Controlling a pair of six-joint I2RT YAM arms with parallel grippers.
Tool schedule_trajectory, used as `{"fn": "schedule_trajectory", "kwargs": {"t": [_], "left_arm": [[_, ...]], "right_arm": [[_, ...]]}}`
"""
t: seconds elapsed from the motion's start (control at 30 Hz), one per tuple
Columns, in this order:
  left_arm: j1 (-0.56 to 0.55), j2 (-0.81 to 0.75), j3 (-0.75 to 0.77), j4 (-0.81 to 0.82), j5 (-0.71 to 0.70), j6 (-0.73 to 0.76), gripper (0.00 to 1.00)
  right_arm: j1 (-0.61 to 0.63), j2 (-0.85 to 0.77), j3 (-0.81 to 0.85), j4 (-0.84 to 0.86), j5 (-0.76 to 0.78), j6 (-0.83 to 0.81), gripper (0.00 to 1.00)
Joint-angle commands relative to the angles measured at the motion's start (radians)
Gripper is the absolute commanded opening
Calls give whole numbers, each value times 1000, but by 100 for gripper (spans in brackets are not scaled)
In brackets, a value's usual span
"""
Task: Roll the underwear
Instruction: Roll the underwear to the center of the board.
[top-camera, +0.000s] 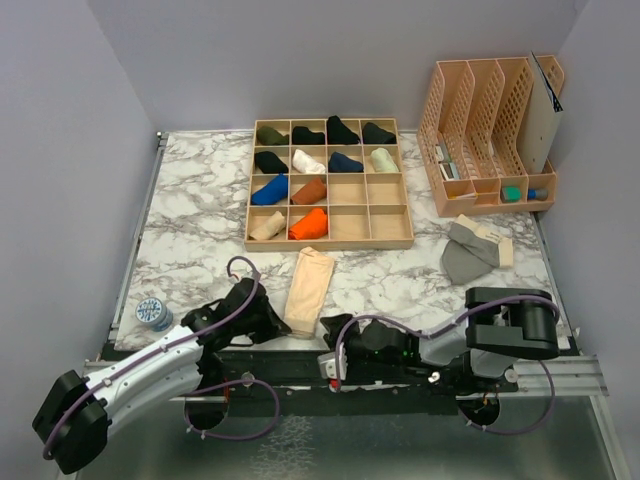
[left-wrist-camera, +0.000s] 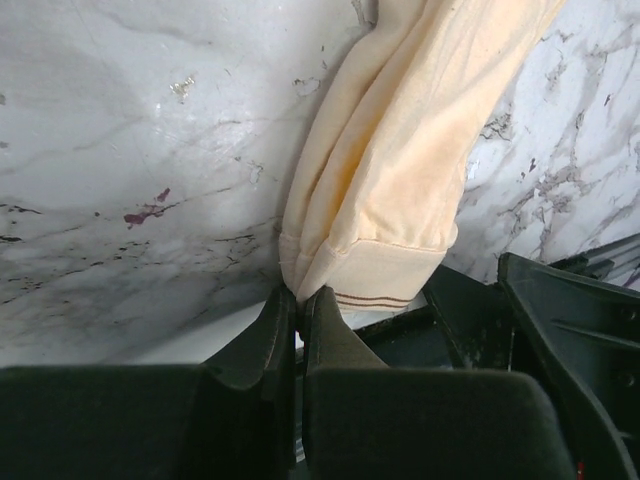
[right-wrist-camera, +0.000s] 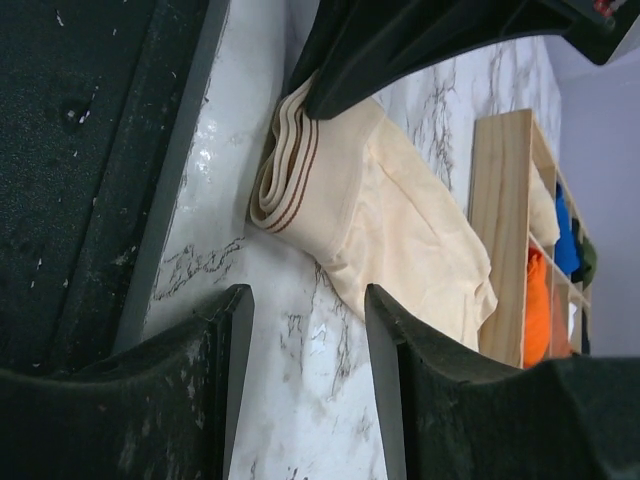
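Just in front of the shallow wooden compartment tray (top-camera: 330, 241), on the white marble-patterned desk (top-camera: 195, 215): the pale beige cloth underwear (top-camera: 308, 288), folded into a long narrow strip. Far end close to the tray's front wall, brown-striped waistband end farthest from the tray, at the desk's near edge.

Off the tray's front right corner, well apart from the strip: the grey cloth underwear with a cream band (top-camera: 470, 253), crumpled, touched by neither arm.

At the strip's end farthest from the tray, left corner: the left tool (left-wrist-camera: 298, 305), black fingers pressed almost together, pinching the hem of the beige cloth.

By that same end, on its right: the right tool (right-wrist-camera: 308, 300), held half open, only bare marble between its fingers, waistband just beyond the tips.
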Motion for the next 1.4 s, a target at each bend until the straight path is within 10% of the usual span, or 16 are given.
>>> {"fn": "schedule_trajectory", "kwargs": {"t": [0.0,1.37], "left_arm": [[21,-14,14,-16,95,-11,0],[192,31,69,-4,285,62,0]], "right_arm": [[21,66,-3,150,3,-177,52],[58,330,38,422,36,-343,40]]}}
